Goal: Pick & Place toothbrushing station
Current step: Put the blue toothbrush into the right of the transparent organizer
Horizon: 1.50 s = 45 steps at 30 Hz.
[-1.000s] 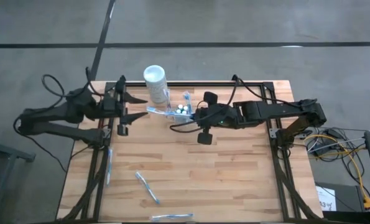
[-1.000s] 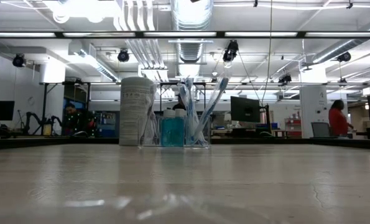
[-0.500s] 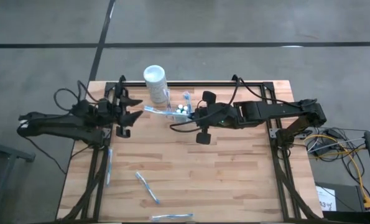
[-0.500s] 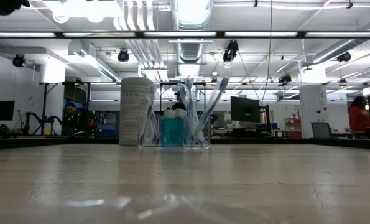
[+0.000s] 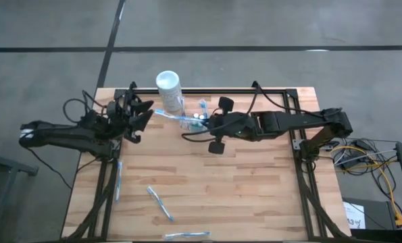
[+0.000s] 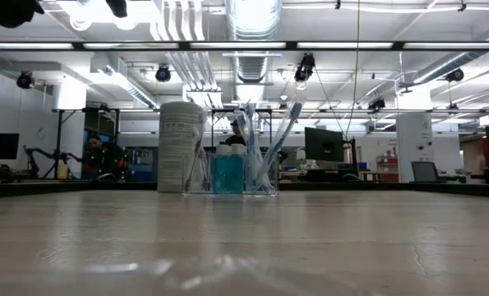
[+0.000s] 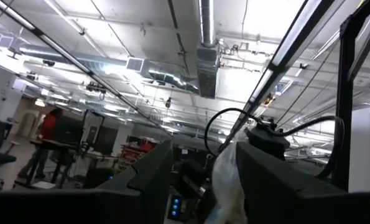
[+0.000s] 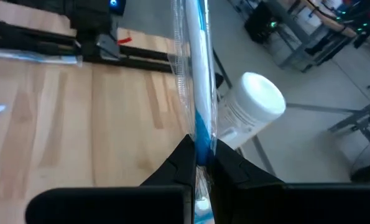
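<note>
Toothbrushing station [image 6: 232, 168] stands while right gripper [image 8: 199, 163] pinches toothbrush [image 8: 196, 74].

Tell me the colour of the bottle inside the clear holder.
Blue bottle, with a white cap; the low view shows it best.

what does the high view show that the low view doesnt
Only the high view shows both arms: the right gripper shut on a wrapped toothbrush beside the toothbrushing station, the left gripper open near the toothbrush's other end, and loose toothbrushes on the near planks.

Only the low view shows the station's contents side-on: a blue bottle, upright toothbrushes, and the room beyond with a person.

Both show the white cylinder standing next to the station on the wooden table.
</note>
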Tool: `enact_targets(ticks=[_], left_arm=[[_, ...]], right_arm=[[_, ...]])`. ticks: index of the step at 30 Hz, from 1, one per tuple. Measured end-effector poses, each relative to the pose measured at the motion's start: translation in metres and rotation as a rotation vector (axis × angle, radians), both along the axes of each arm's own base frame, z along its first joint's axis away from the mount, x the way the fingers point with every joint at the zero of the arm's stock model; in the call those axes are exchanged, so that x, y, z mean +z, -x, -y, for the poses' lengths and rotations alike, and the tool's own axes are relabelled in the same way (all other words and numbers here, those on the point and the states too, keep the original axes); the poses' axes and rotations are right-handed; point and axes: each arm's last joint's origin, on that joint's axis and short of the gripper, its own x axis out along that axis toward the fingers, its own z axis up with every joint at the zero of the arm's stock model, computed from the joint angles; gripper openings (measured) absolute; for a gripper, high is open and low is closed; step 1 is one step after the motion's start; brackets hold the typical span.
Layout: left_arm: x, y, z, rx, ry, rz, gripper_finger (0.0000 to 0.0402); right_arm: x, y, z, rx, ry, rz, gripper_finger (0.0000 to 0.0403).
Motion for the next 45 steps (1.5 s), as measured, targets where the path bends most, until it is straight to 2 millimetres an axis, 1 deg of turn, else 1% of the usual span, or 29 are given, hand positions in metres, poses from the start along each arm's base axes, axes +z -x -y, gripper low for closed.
enact_targets(ticks=[4,6,10,15,23,30,37,45], left_arm=[[0.004,-0.007,0.000,-0.006,0.007,-0.009,0.0181],[0.003,-0.011,0.000,-0.006,0.008,-0.022,0.0181],[0.000,-0.018,0.000,-0.006,0.009,-0.048,0.0181],[-0.002,-0.020,0.000,-0.006,0.009,-0.057,0.0181],[0.001,-0.016,0.000,-0.004,0.007,-0.041,0.0181],[-0.001,-0.017,0.000,-0.004,0.007,-0.050,0.0172],[-0.001,-0.017,0.000,-0.005,0.008,-0.049,0.0145],[-0.001,-0.017,-0.001,0.004,0.015,-0.048,0.0079]], right_arm=[[-0.007,-0.006,0.000,-0.006,0.016,-0.024,0.0013],[-0.013,-0.014,-0.001,-0.004,0.019,-0.024,0.0013],[-0.018,-0.020,-0.002,-0.008,0.022,-0.018,0.0013],[-0.018,-0.020,0.000,-0.042,0.039,-0.020,0.0013],[-0.015,-0.018,0.000,-0.043,0.038,-0.011,0.0013],[-0.015,-0.018,0.001,-0.064,0.051,-0.007,0.0013],[-0.015,-0.018,0.001,-0.065,0.051,-0.007,0.0013],[-0.015,-0.018,0.001,-0.065,0.051,-0.003,0.0013]])
